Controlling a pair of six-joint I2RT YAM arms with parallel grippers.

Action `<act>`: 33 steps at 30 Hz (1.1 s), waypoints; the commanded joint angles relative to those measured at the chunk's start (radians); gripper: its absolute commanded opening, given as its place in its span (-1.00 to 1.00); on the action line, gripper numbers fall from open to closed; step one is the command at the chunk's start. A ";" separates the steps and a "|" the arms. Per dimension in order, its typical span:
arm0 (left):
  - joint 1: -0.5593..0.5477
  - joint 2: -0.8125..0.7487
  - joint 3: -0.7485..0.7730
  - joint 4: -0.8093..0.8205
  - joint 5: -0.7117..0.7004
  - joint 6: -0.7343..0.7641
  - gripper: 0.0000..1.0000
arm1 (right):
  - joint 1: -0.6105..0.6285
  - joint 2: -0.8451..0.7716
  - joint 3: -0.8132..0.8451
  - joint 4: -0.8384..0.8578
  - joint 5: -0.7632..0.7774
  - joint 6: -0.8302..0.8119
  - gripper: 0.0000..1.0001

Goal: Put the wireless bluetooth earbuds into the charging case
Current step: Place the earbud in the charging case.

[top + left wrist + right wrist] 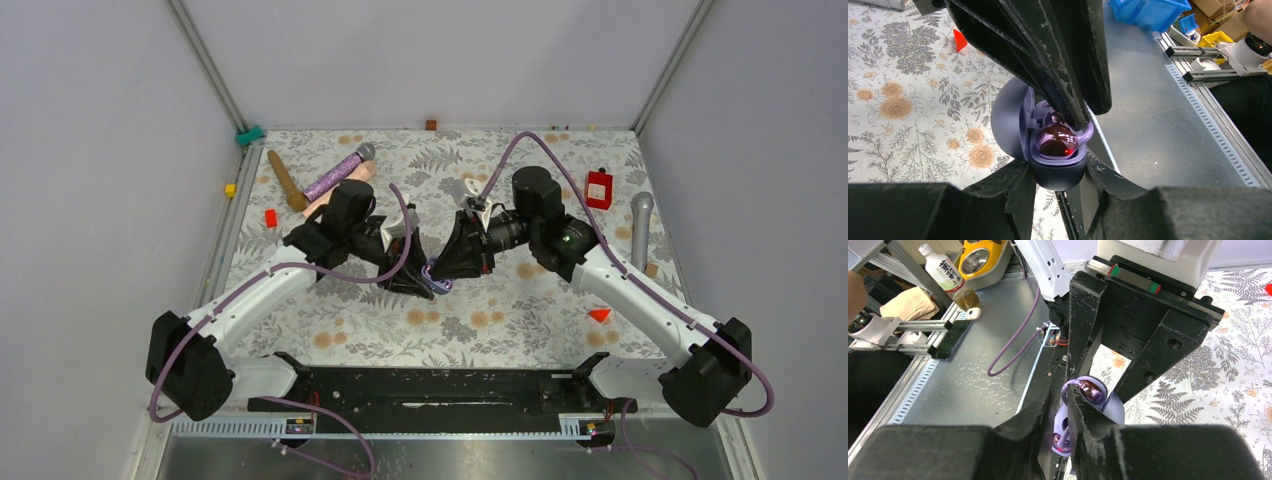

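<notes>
The floral cloth tabletop point(520, 330) is closed in by grey walls on three sides, with a slotted metal rail point(430, 425) along its near edge; open cloth lies in front of the arms and at the far right, while the far left corner is crowded. The left arm point(250, 300) and right arm point(640, 295), white with black wrists, reach inward and meet nose to nose at mid-table, leaving almost no room between them. A smooth silver mic point(640, 225) lies near the right edge, and a glittery purple mic point(335, 175) lies beside a wooden stick point(284, 180) at far left. A red box point(598, 188) sits at far right, and a small red wedge point(600, 314) sits just beside the right arm. Off the table, a bottle point(943, 270) bears a label too small to read. The left jaws clamp the base of the rounded matte purple case point(1058, 175), held above the cloth with its domed lid point(1008, 120) swung open. A glossy purple earbud point(1055, 142), showing a red glint, sits in the case, and the right jaws, drawn almost together, stand just by its curved wing
</notes>
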 commanded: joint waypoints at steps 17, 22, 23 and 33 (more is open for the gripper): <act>-0.007 -0.050 0.013 0.047 0.074 0.013 -1.00 | 0.012 -0.047 0.169 -0.316 0.201 -0.179 -0.31; -0.007 -0.047 0.013 0.048 0.069 0.013 -1.00 | 0.023 -0.069 0.186 -0.373 0.265 -0.228 -0.29; -0.007 -0.047 0.011 0.048 0.068 0.013 -1.00 | 0.026 -0.070 0.185 -0.378 0.272 -0.233 -0.29; -0.007 -0.041 0.007 0.047 0.026 0.018 -1.00 | 0.097 -0.075 0.247 -0.501 0.386 -0.329 -0.18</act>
